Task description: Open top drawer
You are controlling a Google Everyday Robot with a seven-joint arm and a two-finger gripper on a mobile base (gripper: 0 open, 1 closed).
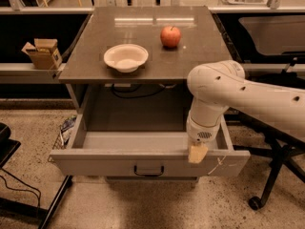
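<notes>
The top drawer [105, 162] is a wide grey drawer, pulled far out from under the table, and its inside looks bare. Its front has a small dark bar handle [148, 170] at centre and a pale crossed mark [220, 163] near the right end. My white arm [238, 95] reaches in from the right and bends down. My gripper [197, 152] hangs at the top edge of the drawer front, right of the handle, its pale tip over the rim.
On the brown table [200, 56] stand a white bowl [126, 57] and a red apple [170, 36]. A small cardboard box [42, 52] sits on a shelf at left. A chair base with castors [267, 185] is at right. Cables lie at the lower left.
</notes>
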